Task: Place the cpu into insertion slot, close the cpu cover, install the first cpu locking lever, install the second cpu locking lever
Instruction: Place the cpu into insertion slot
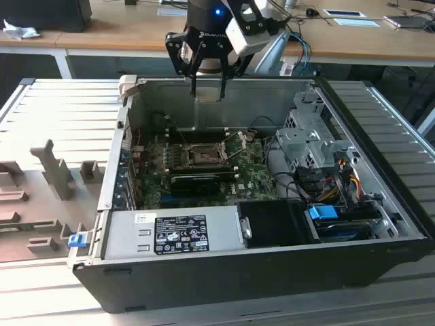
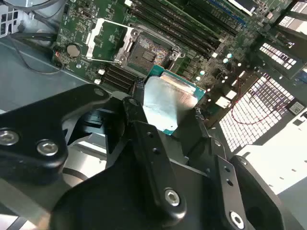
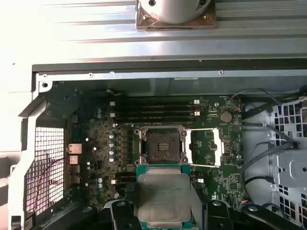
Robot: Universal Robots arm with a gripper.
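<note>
Cpu sits clamped by two opposite edges in my gripper, fingers closed to its width, top centre of the exterior view, well above the open slot. Light, stiff, slick-topped, fragile underneath, I judge: edges only.

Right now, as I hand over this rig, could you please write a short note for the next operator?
Pincer: shut on the cpu, held in the air above the open case, not yet in the insertion slot.
Insertion slot: open and empty.
cpu cover: swung open, lying beside the slot.
Done: cpu picked up.
Left: seating the cpu, closing the cover, both locking steps.
</note>
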